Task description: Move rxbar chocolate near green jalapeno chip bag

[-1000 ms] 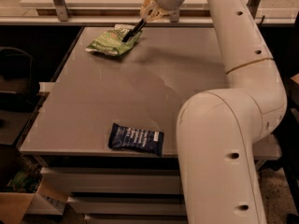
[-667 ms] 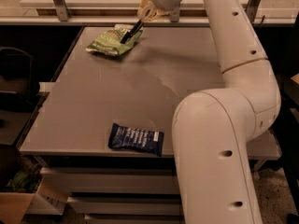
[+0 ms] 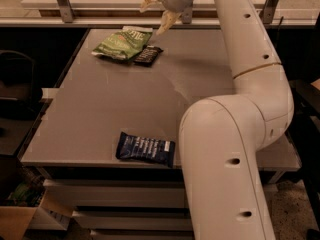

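Observation:
The green jalapeno chip bag (image 3: 120, 43) lies at the far left of the table. The rxbar chocolate (image 3: 147, 55), a small black wrapper, lies flat on the table touching the bag's right edge. My gripper (image 3: 157, 13) is raised above and to the right of both, near the table's back edge. Its fingers (image 3: 167, 21) are spread apart and hold nothing.
A larger dark blue wrapper with white print (image 3: 145, 148) lies near the table's front edge. My white arm (image 3: 230, 134) fills the right side of the view. A rail with metal posts (image 3: 62, 1) runs behind the grey table (image 3: 100, 104). A cardboard box (image 3: 20, 219) sits on the floor at the lower left.
The gripper held the black bar at the chip bag before. It has let go. The bar now lies on the table beside the bag.

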### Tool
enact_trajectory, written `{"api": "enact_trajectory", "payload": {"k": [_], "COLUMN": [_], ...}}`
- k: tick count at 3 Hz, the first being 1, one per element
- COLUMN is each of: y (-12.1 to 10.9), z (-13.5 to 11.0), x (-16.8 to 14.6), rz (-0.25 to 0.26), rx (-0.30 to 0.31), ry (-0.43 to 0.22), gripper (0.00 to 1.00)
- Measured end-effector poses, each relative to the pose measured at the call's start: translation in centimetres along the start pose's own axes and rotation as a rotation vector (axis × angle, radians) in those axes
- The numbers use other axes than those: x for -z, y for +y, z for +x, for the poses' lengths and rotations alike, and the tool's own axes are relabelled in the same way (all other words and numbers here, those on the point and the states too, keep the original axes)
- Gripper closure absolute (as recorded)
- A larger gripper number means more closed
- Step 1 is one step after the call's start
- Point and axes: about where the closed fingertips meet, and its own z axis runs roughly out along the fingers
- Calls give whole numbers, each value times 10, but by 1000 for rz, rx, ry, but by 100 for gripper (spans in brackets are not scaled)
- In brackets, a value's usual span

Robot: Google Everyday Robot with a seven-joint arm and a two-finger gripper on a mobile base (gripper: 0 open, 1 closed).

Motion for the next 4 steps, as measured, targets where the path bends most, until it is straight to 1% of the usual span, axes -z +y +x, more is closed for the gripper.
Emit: {"api": "enact_trajectory", "payload": {"k": [1, 4], "y": [2, 7], "z": [0, -7], "x": [-2, -6], "rz": [-5, -33], "rx": [-2, 21], "ry": [-5, -40], "gripper": [0, 0]}}
